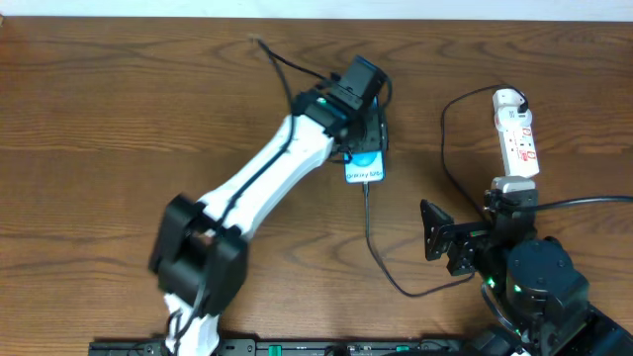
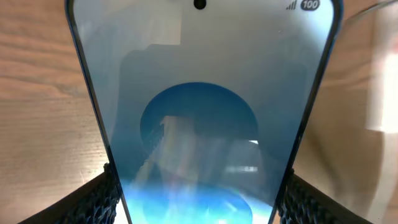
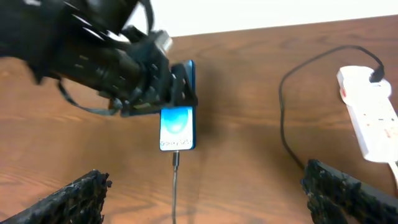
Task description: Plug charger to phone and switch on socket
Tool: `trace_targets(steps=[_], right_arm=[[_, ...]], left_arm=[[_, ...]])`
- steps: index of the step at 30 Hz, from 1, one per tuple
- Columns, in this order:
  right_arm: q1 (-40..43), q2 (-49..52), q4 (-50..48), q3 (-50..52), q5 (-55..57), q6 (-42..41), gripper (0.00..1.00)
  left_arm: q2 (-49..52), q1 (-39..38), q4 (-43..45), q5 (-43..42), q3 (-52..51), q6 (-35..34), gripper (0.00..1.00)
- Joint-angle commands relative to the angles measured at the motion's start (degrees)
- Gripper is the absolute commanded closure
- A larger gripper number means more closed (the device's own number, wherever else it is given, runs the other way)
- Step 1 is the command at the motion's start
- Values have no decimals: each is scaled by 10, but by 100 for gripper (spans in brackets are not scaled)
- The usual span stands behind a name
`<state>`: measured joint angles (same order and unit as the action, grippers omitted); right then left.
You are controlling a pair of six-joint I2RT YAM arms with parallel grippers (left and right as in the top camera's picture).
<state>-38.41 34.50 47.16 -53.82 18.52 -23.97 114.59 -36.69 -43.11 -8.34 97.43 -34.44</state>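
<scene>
Two arms reach over a brown wooden table (image 1: 119, 99). The left gripper (image 1: 364, 143) pinches a slim blue-screened phone (image 1: 364, 170) by its long edges, near the middle of the table. In the left wrist view its black textured fingers (image 2: 99, 199) press against both sides of the glass. A long thin black charger cable (image 1: 374, 247) meets the phone's near end with its small plug (image 3: 176, 158), then curves across the wood toward the right arm. The right gripper (image 1: 445, 242) hovers apart from the phone with its jaws spread wide, holding nothing. A narrow white power strip with red switch marks (image 1: 516, 133) lies further right, with a black plug (image 3: 376, 73) seated in its far end. Whether its switches are on cannot be told.
</scene>
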Motion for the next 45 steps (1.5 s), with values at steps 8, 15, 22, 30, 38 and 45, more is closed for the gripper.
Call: trace_targets(steps=[8,15,22,30,38,45], right_arm=[[6,15,6,-6,15,-13,2],[6,49,2,-6,15,-20,1],[6,89,-2,-6,12,-35,1],[6,110,-9,-6,8,-39,1],[6,110,-12,-6,8,-39,1],[6,110,-18,-6,8,-39,1]], left_arm=[[115,3,3,20,3,42,38],[124,3,20,20,3,39,38],[124,3,31,20,3,37,38],[129,1,45,20,3,35,38],[161,-11,66,20,3,10,38],[162,-10,68,21,3,10,38]])
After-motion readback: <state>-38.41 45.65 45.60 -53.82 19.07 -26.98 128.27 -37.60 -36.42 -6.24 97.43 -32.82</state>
